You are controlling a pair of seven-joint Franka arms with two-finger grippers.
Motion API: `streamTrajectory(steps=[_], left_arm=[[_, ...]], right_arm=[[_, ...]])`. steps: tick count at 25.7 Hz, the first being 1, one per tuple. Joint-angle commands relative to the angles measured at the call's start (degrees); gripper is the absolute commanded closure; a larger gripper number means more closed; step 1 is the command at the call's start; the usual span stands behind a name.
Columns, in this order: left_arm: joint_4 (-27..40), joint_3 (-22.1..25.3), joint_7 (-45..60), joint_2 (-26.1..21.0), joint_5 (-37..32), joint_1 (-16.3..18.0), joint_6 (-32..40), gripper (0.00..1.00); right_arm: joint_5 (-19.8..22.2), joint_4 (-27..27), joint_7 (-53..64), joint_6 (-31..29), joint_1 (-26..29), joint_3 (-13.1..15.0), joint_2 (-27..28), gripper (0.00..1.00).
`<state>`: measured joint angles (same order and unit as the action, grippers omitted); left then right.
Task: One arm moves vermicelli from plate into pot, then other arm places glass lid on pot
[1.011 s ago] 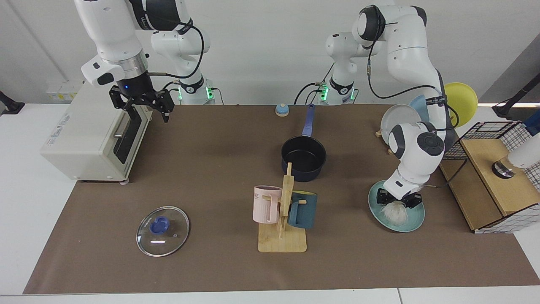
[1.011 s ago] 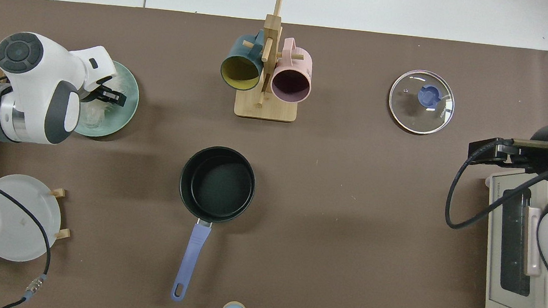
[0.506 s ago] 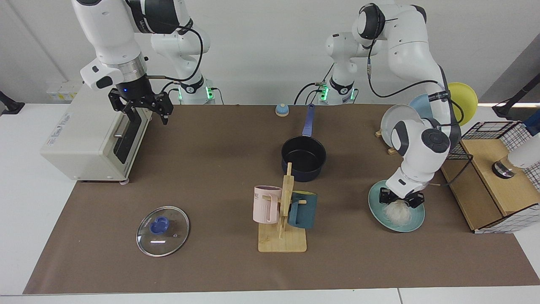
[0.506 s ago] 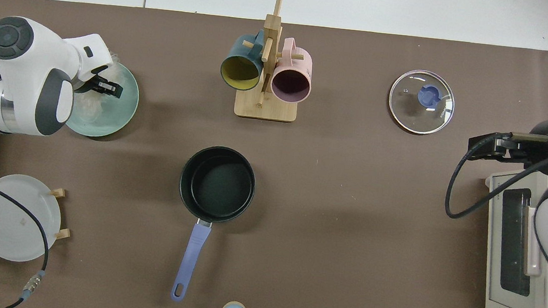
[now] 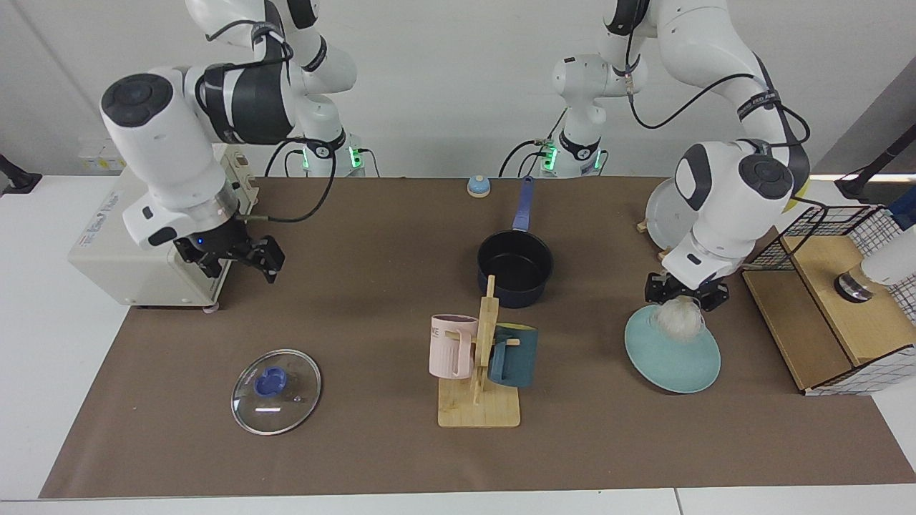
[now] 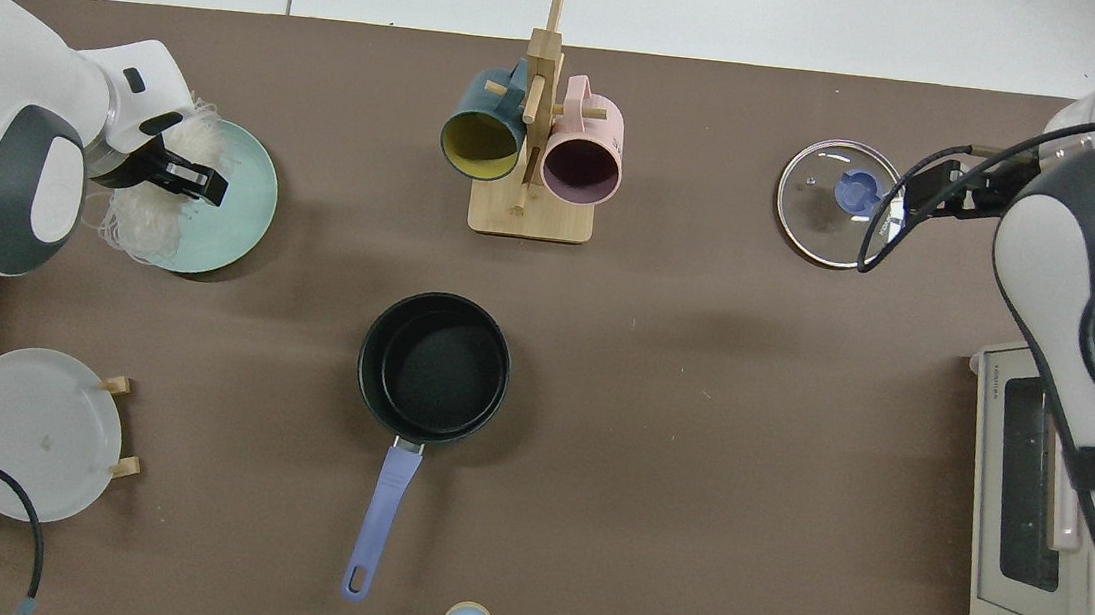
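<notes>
A brown mat covers the white counter point(image 5: 43, 372) in front of a plain pale wall.

The pot point(image 5: 515, 268) stands upright near the middle of the mat, its black inside bare. Its long blue handle points straight toward the arm bases, with a small blue bell point(image 5: 478, 186) lying to one side of the handle's tip. A wooden mug stand point(image 5: 481, 372) with a pink mug and a dark teal mug sits on the camera side of the pot, close to its rim; the mat to either side of the pot is open.

The plate point(image 5: 676, 357) lies flat near the mat's edge on the left arm's side, beside a wire-and-wood crate point(image 5: 830, 300). The left end effector point(image 5: 685, 292), wrist bent and pointing down, is above the plate's far rim with its fingers closed on the vermicelli point(image 5: 678, 318), which hangs as a fluffy tangle lifted off the plate; in the top view point(image 6: 161, 195) loose threads spill past the plate's point(image 6: 240, 218) edge.

The glass lid point(image 5: 275, 391) lies flat, blue knob up, with open mat all round it. The right end effector point(image 5: 232, 254) hangs above the mat in front of a white toaster oven point(image 5: 147, 236), fingers parted and holding nothing; in the top view it sits beside the lid point(image 6: 833, 214).
</notes>
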<state>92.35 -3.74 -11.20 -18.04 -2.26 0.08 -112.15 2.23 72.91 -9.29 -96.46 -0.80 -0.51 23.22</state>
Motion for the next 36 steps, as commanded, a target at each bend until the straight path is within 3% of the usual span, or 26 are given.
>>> streamTrajectory(steps=[1, 5, 11, 17, 21, 31, 36], left_arm=[[5.63, 0.14, 3.55, 5.02, 1.74, -2.36, 2.73, 1.0], [9.86, -1.26, 8.46, 8.01, 2.35, -4.03, 1.14, 1.0], [13.82, -5.3, 17.6, 10.91, 2.0, -6.23, 0.8, 1.0], [14.17, -11.8, 31.75, 11.0, 1.47, -8.51, 0.09, 1.0], [16.71, -15.76, 38.08, 10.83, 0.95, -8.78, -4.38, 1.0], [23.13, -16.21, 39.24, 10.48, -0.2, -10.27, -11.42, 1.0], [26.47, -16.3, 39.33, 10.74, -0.2, -11.32, -14.14, 1.0]], right_arm=[[-0.04, -10.15, 1.91, -2.23, 0.88, -0.37, 11.4, 0.01], [1.63, -10.16, 1.91, -8.12, 1.06, -0.28, 14.66, 0.01], [2.07, -9.1, 1.73, -11.12, 0.97, -0.37, 16.68, 0.01], [1.72, -5.42, 1.38, -16.65, 0.88, -0.46, 16.77, 0.01], [1.28, -3.83, 1.29, -18.24, 0.53, -0.46, 16.77, 0.01], [1.55, -3.56, 0.68, -21.58, 0.8, -0.37, 18.0, 0.01], [1.28, -0.84, 0.68, -23.69, 0.97, -0.46, 18.27, 0.01]])
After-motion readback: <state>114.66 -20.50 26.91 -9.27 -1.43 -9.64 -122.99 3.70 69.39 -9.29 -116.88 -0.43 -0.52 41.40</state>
